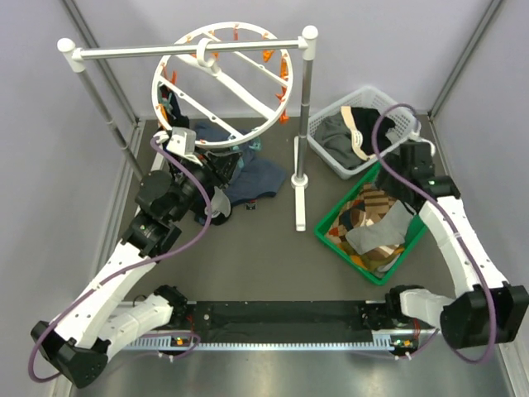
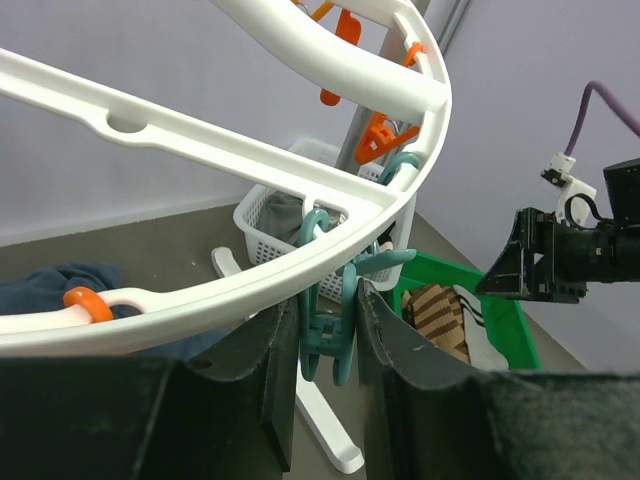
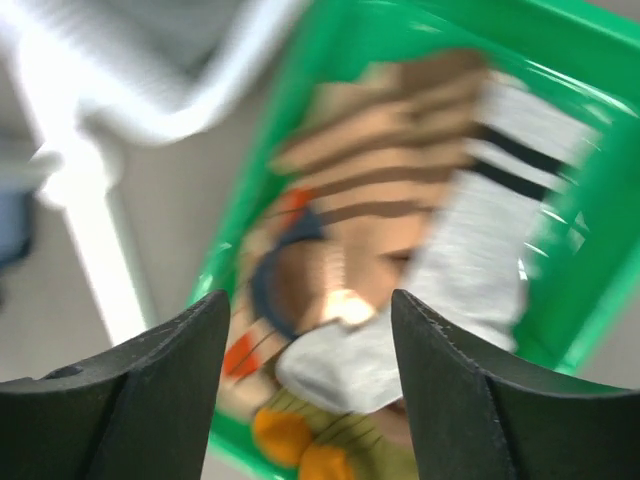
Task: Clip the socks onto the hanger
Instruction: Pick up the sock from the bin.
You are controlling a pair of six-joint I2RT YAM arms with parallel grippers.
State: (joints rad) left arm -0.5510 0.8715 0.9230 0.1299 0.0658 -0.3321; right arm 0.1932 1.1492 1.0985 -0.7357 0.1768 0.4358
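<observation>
Two hands: the left hand [image 2: 325, 300] pinches a glossy teal plastic clip [image 2: 318, 345] under the curved white rim of the hanger [image 2: 200, 295]; the right hand [image 3: 310, 330] gapes empty above the green crate [image 3: 600, 190].

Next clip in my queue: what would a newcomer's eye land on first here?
The big round white hanger, hung on the rack at back left, dominates, and the left gripper pinches a teal clip on its ring. At right, the bright green bin of striped brown and grey fabric stands out, with the right gripper open above it.
</observation>
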